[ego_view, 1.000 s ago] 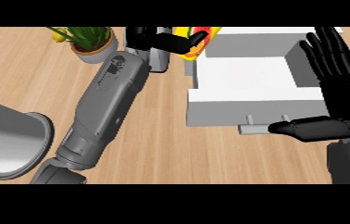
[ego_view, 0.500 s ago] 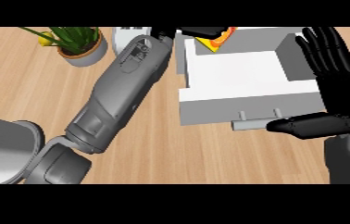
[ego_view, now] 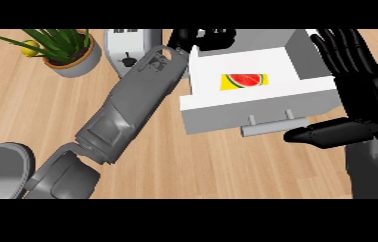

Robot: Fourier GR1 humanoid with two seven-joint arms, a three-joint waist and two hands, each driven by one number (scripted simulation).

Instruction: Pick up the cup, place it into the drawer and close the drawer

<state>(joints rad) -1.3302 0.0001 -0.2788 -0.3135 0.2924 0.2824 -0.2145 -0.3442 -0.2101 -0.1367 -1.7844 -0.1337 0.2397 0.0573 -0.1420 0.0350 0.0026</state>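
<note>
The cup, yellow with a red watermelon print, lies on the floor of the open white drawer, free of both hands. The drawer's grey handle faces me. My left hand hovers over the drawer's far left corner, a little beyond the cup, with its fingers relaxed and holding nothing. The left forearm runs diagonally along the drawer's left side. At the right edge, beside the drawer, my right hand rests open with fingers up, its thumb close to the handle's right end.
A potted green plant stands at the back left. A grey toaster sits just left of the drawer, partly behind my left forearm. A grey round vessel shows at the lower left edge.
The left hand, which carried the cup over the drawer's back corner, has let it go; the cup now lies inside the drawer. The view has shifted. The right hand has stayed put.
</note>
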